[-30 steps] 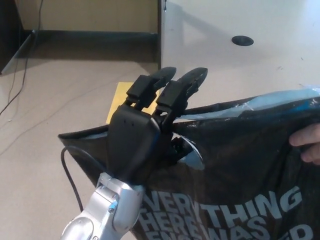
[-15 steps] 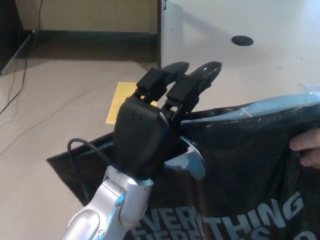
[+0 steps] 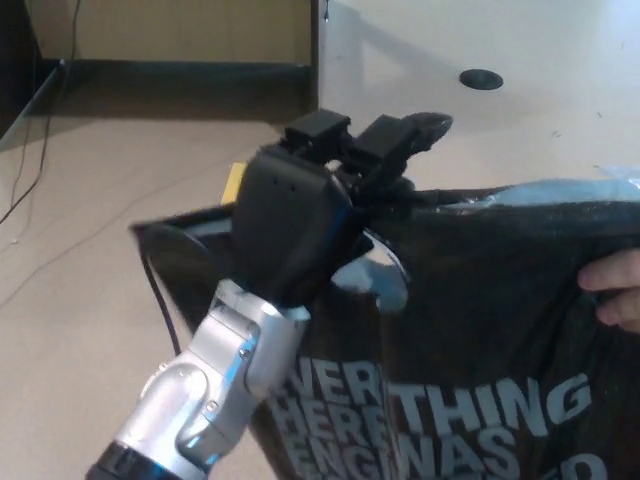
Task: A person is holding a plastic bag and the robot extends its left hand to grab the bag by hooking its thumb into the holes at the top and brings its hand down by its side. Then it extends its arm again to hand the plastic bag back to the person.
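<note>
Left robot hand [image 3: 300,215] at frame centre, fingers curling over the plastic bag [image 3: 470,340] top edge; bag hanging lower right, person's hand [image 3: 615,290] gripping far right.

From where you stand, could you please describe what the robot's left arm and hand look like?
The left hand is matte black with a smooth boxy back and thick segmented fingers. The forearm is silver metal with blue accents, and a thin black cable loops beside it.
</note>
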{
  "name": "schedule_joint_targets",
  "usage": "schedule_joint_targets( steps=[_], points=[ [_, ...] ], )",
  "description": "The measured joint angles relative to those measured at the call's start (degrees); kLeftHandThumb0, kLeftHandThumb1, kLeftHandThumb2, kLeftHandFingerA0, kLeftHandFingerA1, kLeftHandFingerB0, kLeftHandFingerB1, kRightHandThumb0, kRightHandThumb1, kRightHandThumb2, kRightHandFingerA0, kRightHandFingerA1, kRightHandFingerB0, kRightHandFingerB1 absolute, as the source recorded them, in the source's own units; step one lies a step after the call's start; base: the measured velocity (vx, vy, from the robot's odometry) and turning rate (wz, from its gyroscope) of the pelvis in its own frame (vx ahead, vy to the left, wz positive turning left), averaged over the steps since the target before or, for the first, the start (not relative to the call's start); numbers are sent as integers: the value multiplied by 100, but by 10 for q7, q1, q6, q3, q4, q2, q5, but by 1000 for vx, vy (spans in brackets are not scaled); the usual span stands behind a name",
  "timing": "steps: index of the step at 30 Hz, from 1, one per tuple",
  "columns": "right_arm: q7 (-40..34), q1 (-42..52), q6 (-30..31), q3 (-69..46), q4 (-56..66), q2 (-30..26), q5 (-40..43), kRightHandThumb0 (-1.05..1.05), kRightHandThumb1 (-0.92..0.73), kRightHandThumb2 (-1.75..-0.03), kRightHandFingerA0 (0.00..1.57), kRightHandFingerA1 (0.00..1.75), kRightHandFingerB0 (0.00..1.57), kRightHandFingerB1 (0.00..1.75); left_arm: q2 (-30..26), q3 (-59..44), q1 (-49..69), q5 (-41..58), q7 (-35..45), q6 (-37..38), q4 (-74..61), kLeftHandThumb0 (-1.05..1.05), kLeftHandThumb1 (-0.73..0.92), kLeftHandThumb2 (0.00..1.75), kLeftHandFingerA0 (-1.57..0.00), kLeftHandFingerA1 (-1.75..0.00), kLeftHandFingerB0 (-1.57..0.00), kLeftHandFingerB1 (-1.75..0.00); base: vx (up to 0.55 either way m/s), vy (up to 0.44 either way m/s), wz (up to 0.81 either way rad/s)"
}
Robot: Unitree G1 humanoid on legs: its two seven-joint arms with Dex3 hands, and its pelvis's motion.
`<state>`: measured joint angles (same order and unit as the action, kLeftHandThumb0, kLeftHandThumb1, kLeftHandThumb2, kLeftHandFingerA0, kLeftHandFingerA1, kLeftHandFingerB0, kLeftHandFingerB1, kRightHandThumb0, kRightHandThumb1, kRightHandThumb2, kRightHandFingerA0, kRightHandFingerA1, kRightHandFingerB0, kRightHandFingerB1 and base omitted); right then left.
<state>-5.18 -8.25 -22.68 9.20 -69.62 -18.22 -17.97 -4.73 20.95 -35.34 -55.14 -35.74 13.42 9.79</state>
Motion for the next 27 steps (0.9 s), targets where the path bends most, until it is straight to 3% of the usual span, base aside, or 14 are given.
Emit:
schedule_joint_targets(
  steps=[1, 3, 4, 6, 13, 14, 16, 17, 19, 20, 21, 22, 23, 27],
  points=[
    [0, 0, 0, 2, 0, 0, -1, -38, -64, -62, 70, 48, 63, 44, -2, 0, 1, -1, -2, 0, -2, -21, 56, 90, -121, -142, -80, -121, 0, 0, 0],
    [0, 6, -1, 8, 1, 2, -2, -37, -65, -62, 70, 48, 62, 43, -3, 1, 11, -6, -11, -1, -10, -20, 56, 91, -122, -144, -78, -121, 0, 0, 0],
    [0, 10, -1, 9, 1, 2, -2, -36, -66, -61, 70, 47, 61, 42, -3, 1, 17, -8, -15, -1, -12, -13, 69, 71, -89, -175, -54, -159, 0, 0, 0],
    [1, 13, -1, 9, 0, 2, -2, -39, -64, -62, 70, 49, 60, 42, -3, 1, 19, -9, -24, -1, -10, -14, 74, 72, -88, -175, -56, -159, 0, 0, 0],
    [1, 16, 0, 12, -4, 2, -2, -37, -66, -62, 70, 47, 61, 42, -2, -4, 24, -6, -52, 4, -3, -10, 70, 78, -87, -175, -53, -163, 0, 0, 0],
    [1, 14, 0, 13, -5, 3, -2, -37, -66, -61, 70, 48, 62, 42, -2, -7, 24, -4, -55, 6, -1, -14, 76, 69, -87, -175, -51, -165, 0, 0, 0],
    [1, 9, 2, 12, -8, 5, -2, -38, -65, -62, 71, 49, 62, 43, -4, -14, 24, -1, -57, 7, -1, -9, 70, 74, -86, -175, -52, -164, 0, 0, 0],
    [1, 7, 2, 12, -8, 6, -2, -33, -68, -60, 73, 49, 65, 43, -7, -18, 25, 1, -57, 7, -2, -15, 59, 93, -119, -144, -79, -122, 0, 0, 0],
    [1, 6, 2, 11, -9, 7, -1, -34, -68, -61, 75, 51, 65, 44, -19, -28, 28, 4, -57, 11, -7, -7, 60, 96, -119, -146, -78, -124, 0, 0, 0],
    [1, 6, 2, 11, -9, 7, -1, -34, -68, -61, 75, 51, 65, 44, -21, -30, 30, 5, -58, 12, -9, 1, 68, 82, -80, -175, -53, -154, 0, 0, 0],
    [1, 6, 2, 12, -9, 7, -2, -33, -69, -60, 73, 49, 64, 44, -26, -36, 34, 7, -60, 14, -12, -12, 58, 95, -120, -142, -83, -121, 0, 0, 0],
    [1, 5, 2, 12, -9, 7, -2, -33, -69, -60, 73, 49, 64, 44, -32, -45, 39, 12, -61, 18, -15, -12, 58, 95, -120, -142, -83, -121, 0, 0, 0],
    [2, 3, 2, 12, -9, 7, -2, -34, -68, -60, 74, 49, 65, 44, -38, -51, 41, 15, -61, 20, -16, -8, 69, 82, -89, -175, -63, -152, 0, 0, 0],
    [2, -9, 5, 12, -10, 7, -2, -40, -65, -63, 70, 49, 61, 43, -66, -89, 54, 34, -60, 30, -28, -4, 72, 82, -84, -175, -63, -152, 0, 0, 0]
  ],
)
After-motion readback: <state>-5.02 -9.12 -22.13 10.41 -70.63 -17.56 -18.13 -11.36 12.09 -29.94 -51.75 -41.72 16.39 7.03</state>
